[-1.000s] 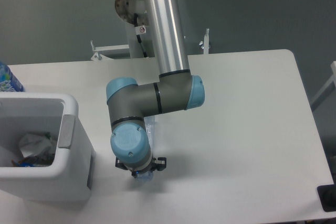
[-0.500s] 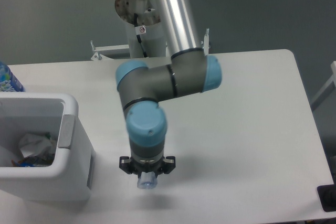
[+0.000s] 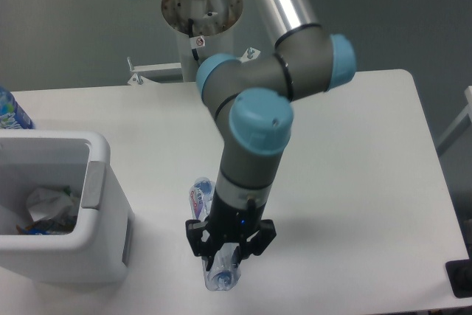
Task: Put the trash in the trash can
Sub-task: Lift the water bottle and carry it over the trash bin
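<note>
The black two-finger gripper [image 3: 228,250] pointed down at the white worktop [image 3: 354,182], towards 6 o'clock from the arm's base, with its jaws set on either side of a slim clear crushed plastic bottle [image 3: 214,234]. The bottle was held well above the worktop, running roughly from 12 to 6 o'clock, its pale blue cap [image 3: 223,279] at the near end and a patch of red and blue print near the far end. The jaws were gripping the bottle.

At 9 o'clock from the gripper stood the large boxy white plastic bin [image 3: 103,204] with a thick rim and a grey panel on its right side, near the bottle but apart from it. Inside it lay a crumpled white wrapper [image 3: 48,203] above some darker scraps. Beyond the bin, at the left edge, a bottle with a bright blue patterned label [image 3: 10,112] was partly in view.
</note>
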